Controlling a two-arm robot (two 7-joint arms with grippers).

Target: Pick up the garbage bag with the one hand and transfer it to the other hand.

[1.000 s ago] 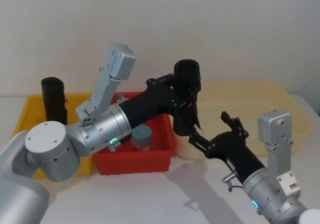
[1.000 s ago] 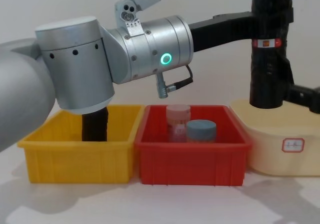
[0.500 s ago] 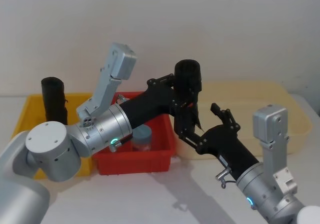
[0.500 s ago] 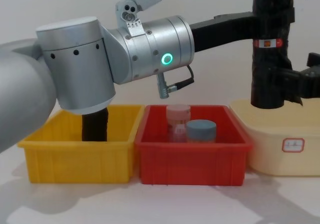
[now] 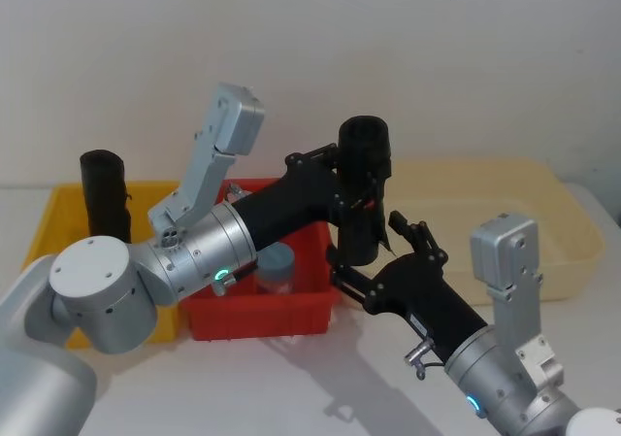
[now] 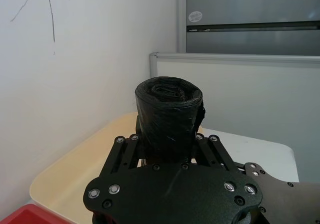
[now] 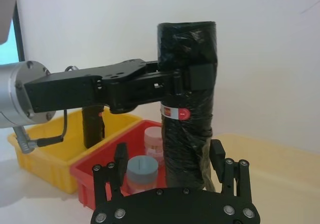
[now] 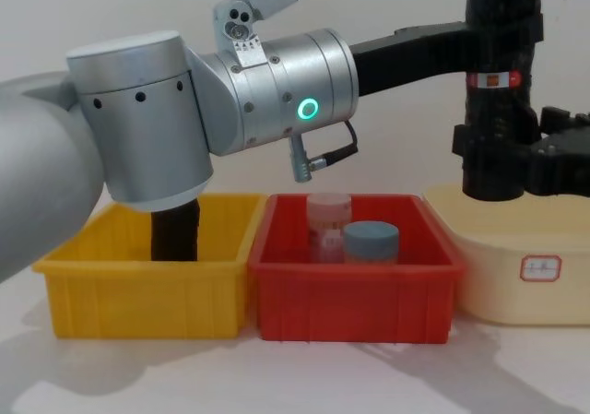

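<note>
- Handover pending: I have the left claw [image 5: 347, 185] clamped shut on the garbage bag [image 5: 364, 188], gripping just above its red-and-white label band [image 8: 493, 79]. The roll stands upright in the air, clear of the bench [image 5: 243, 378].
- The right claw [image 5: 374, 251] sits lower and is spread open, holding nothing, with its fingers [image 7: 120, 159] on either side of the roll's lower part. In the right wrist view one finger looks very near the wrap, while the other stands apart from it.
- The step in hand, as I judge it, is the take. I would centre the right claw first, because an uneven gap would push the roll sideways against the left claw's grip.
- I would then close squarely below the band and loosen the left claw only once that hold looks firm.
- The bag is a tight cylinder of black film, glossy and crinkled, with its layers showing as a spiral at the top end. It probably feels firm but slick, so a flat, full-finger grip should suit it better than fingertips.
- Beneath the claws a hard-sided red bin [image 5: 291, 310] holding jars meets a smooth cream tub [image 5: 505, 203]. A dropped roll would likely strike one of their rims.
</note>
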